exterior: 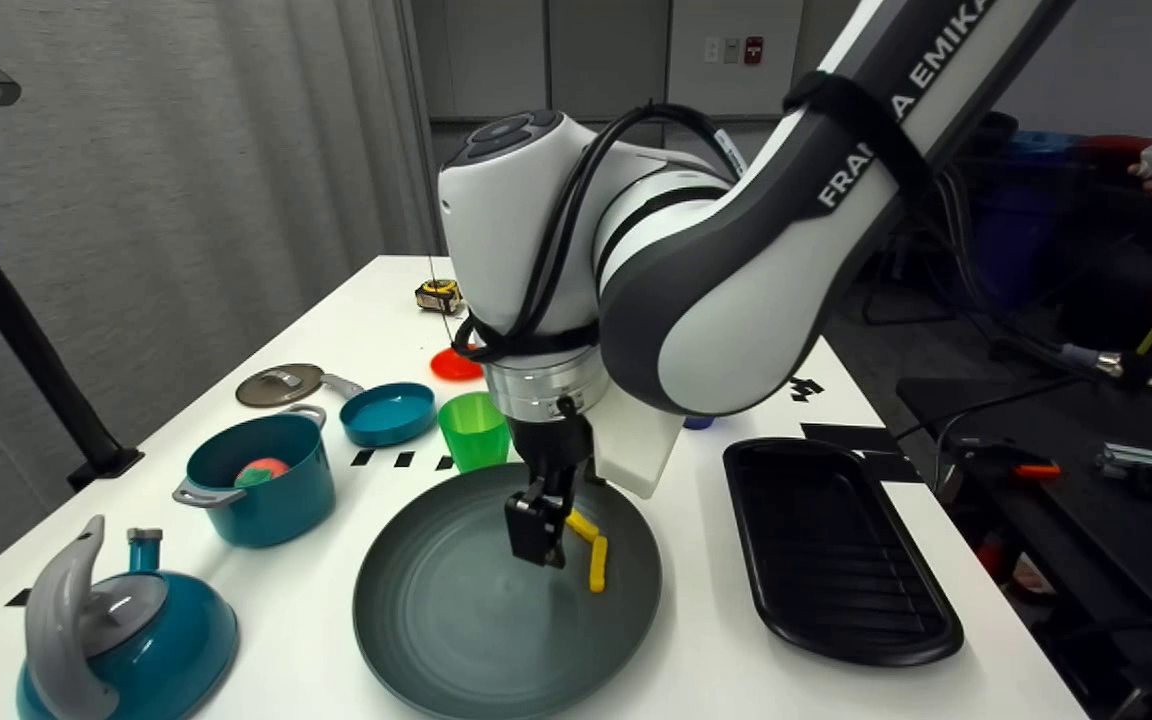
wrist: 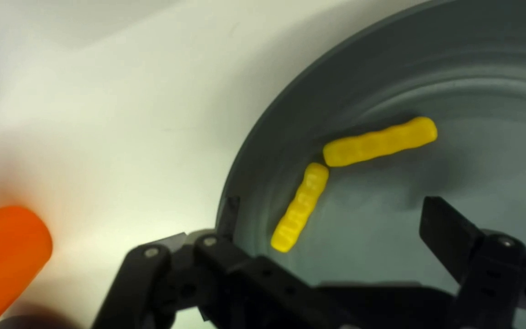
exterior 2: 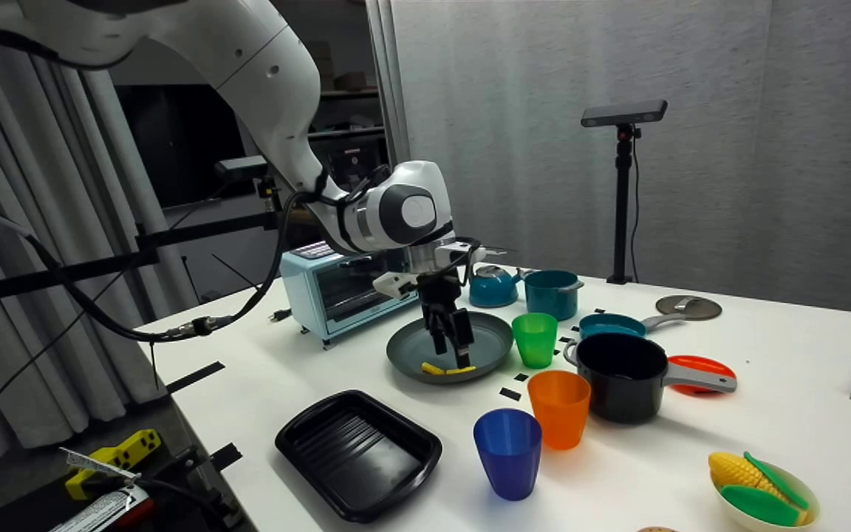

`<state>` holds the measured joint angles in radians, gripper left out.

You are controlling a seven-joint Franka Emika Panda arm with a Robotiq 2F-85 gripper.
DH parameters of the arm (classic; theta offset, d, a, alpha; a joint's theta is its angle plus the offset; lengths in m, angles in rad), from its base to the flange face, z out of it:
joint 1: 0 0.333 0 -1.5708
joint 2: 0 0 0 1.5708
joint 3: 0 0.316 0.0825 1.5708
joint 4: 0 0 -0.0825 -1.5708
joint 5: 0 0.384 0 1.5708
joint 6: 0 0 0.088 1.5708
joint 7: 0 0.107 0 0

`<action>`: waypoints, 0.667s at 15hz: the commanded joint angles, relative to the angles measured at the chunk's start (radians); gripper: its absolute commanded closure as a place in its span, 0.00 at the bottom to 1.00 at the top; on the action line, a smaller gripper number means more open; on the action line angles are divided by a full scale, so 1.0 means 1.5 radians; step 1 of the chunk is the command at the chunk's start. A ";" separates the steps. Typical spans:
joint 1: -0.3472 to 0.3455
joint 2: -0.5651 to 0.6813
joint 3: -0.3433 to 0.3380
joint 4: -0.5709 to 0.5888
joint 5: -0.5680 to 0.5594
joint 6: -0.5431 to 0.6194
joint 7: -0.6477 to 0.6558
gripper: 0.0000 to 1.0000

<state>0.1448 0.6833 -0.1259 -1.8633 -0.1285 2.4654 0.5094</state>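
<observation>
Tool [wrist: 332,212] empty, jaws spread wide, over the grey dish [exterior: 436,610]; two yellow sticks [wrist: 380,142] lie in it, near the jaws.
Sticks almost end to end in a bent line, about 2 o'clock in the dish (dial read off an exterior view, centred on it). Green cup [exterior: 474,430] just beyond the rim, 12 o'clock. Teal pot [exterior: 276,505], 10 o'clock; black tray [exterior: 836,550], 3 o'clock; teal kettle [exterior: 176,640], about 9 o'clock. Small teal pan [exterior: 386,415] farther, 11 o'clock. Farthest up the white bench [exterior: 356,320]: tape measure [exterior: 438,296], between 11 and 12.
</observation>
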 commanded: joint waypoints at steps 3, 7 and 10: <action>-0.004 0.005 -0.001 0.001 0.018 0.017 -0.016 0.00; -0.007 0.013 0.001 0.004 0.021 0.027 -0.018 0.00; -0.005 0.016 0.003 0.006 0.026 0.037 -0.015 0.00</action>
<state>0.1436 0.6958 -0.1267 -1.8621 -0.1275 2.4867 0.5094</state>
